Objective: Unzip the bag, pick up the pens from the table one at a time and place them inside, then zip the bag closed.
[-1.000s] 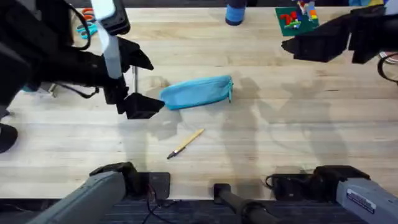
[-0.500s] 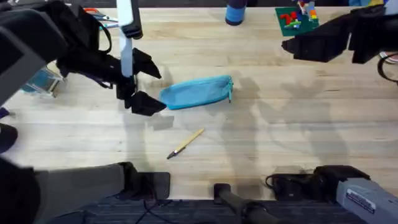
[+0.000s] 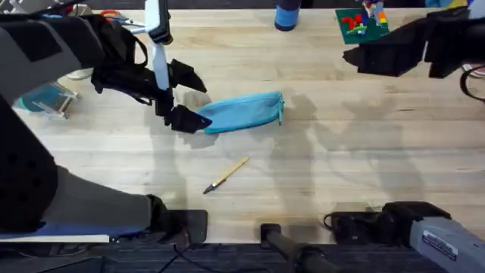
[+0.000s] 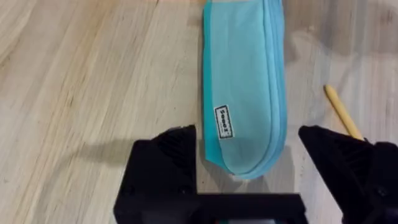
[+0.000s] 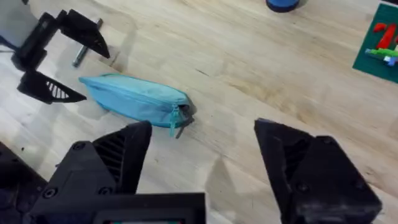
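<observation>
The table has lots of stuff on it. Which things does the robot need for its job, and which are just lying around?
Needed:
bag
tan pen
grey pen
left gripper

Just lying around:
toy bricks on a green plate
blue cup
orange scissors

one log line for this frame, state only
left hand: open, straddling bag end | right hand: open, raised, idle | bag: zipped | wooden pen: on table
</observation>
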Robot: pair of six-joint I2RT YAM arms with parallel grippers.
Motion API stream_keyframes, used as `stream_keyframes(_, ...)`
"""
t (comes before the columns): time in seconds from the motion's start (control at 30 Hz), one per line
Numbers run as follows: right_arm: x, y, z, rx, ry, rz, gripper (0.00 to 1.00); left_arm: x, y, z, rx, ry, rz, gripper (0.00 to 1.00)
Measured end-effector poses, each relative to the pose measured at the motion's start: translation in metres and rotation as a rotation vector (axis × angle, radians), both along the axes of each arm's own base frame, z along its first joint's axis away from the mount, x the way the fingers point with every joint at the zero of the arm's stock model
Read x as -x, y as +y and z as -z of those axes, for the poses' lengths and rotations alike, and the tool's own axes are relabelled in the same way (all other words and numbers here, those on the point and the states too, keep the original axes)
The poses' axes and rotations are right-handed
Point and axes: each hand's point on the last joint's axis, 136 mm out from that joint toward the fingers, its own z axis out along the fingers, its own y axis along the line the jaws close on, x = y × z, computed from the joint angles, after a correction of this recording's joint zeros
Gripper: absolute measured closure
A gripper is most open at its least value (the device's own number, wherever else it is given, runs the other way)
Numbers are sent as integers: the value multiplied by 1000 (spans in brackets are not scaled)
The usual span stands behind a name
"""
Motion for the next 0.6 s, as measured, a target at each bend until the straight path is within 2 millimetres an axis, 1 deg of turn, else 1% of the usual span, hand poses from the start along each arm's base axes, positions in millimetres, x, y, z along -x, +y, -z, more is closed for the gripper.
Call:
stream_keyframes(0.13,0,0,0,0,0,0,6,2,-3,-1,10,7,4,6)
stream_keyframes(0.27,0,0,0,0,1,0,6,3,-9,-2,18,7,25,6)
stream_keyframes(0.43,0,0,0,0,1,0,6,5,-17,3,18,21,55,6)
stream_keyframes(0.6,0,0,0,0,1,0,6,6,-20,6,5,25,70,6)
